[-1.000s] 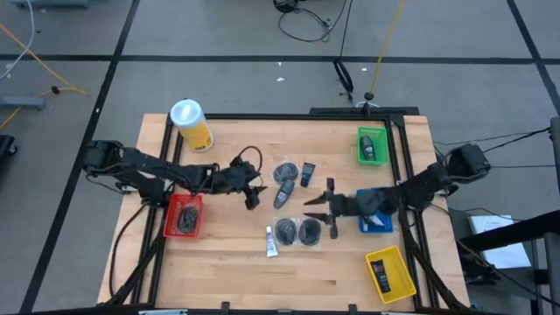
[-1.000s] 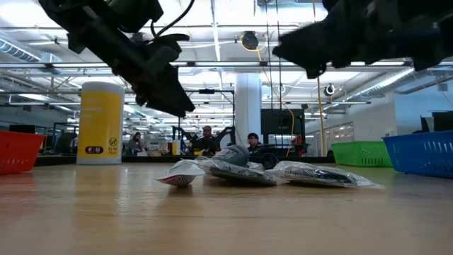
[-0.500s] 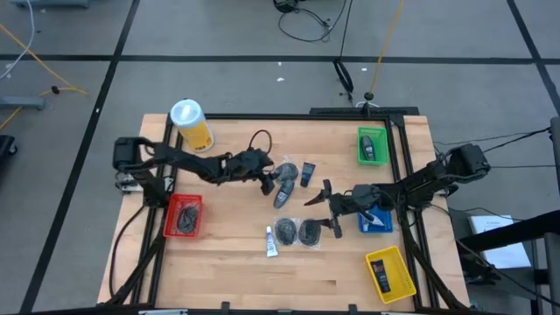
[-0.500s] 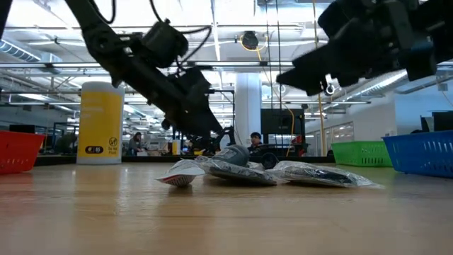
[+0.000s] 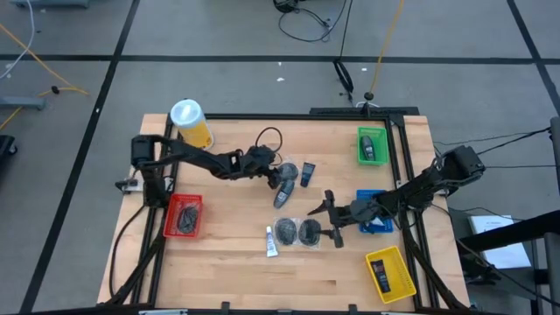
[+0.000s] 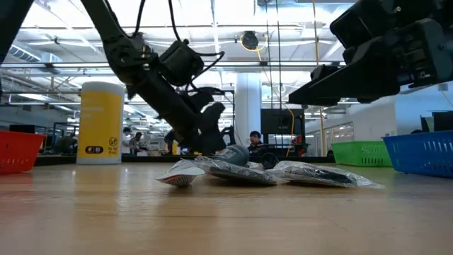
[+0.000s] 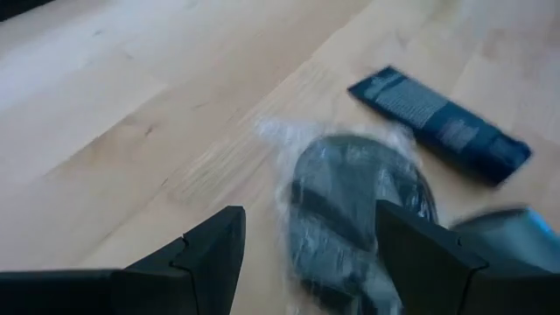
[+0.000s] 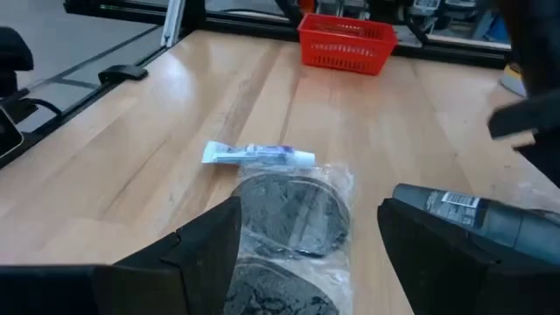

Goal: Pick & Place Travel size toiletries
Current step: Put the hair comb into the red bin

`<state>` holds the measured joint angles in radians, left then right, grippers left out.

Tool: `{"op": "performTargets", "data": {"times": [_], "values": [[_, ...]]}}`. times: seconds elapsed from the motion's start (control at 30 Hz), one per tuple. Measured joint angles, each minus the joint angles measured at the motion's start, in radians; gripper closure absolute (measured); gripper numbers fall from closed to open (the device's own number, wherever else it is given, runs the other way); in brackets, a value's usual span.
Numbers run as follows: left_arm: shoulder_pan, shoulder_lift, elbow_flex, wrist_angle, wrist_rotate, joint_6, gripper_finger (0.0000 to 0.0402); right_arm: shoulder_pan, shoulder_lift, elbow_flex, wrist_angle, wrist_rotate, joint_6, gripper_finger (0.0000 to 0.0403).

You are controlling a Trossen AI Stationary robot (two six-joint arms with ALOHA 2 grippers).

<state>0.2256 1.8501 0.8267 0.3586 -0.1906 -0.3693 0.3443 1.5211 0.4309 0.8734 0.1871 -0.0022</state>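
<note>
The travel size toiletries [image 5: 291,201] lie in a loose cluster at the centre of the high view, on bare wood between the bins. Two round dark grey packets [image 5: 297,231] sit side by side in crinkled clear wrap at lower centre, a thin white-blue tube [image 5: 271,242] just beside them to the left. Above them lie a third wrapped packet [image 7: 354,206], a dark bottle [image 5: 284,190] and a dark blue flat tube [image 5: 308,173].

The left gripper [image 5: 273,174] reaches in from the left of the frame and hovers low over the upper wrapped packet, its fingers [image 7: 206,254] spread and holding nothing; the packet shows between them in the left wrist view. The right gripper [image 5: 325,221] comes in from the right, just right of the lower pair, fingers [image 8: 206,249] likewise released and empty.

The main risk appears to be the slack, glossy wrap: the fingers could pinch film alone and let the packet slip, or drag the bottle that lies against it. The lower two packets look joined or overlapping, so a grasp there might lift both. With both arms near the same cluster, they could also crowd each other.

The red bin [image 5: 184,215], green bin [image 5: 372,145], blue bin [image 5: 376,220] and yellow bin [image 5: 390,274] ring the cluster; a yellow canister [image 5: 191,123] stands at upper left of the table [image 5: 236,271].
</note>
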Motion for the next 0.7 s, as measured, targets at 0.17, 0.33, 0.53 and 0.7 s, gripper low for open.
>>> {"op": "performTargets", "data": {"times": [0.17,0.33,0.53,0.7], "values": [[-0.003,0.066,0.0,0.09,-0.021,-0.004,0.0154,-0.003,0.0,0.0,0.012,-0.002,-0.01,0.0145],[-0.001,0.079,-0.001,0.081,-0.072,0.012,0.0177,-0.004,0.0,0.0,0.016,-0.001,-0.01,0.0147],[0.002,0.079,0.0,0.084,-0.022,0.043,0.0272,-0.004,0.0,0.0,0.015,0.0,0.002,0.0147],[0.013,0.078,0.0,0.085,0.017,0.076,0.0381,-0.004,0.0,0.0,0.012,0.0,0.017,0.0147]]}}
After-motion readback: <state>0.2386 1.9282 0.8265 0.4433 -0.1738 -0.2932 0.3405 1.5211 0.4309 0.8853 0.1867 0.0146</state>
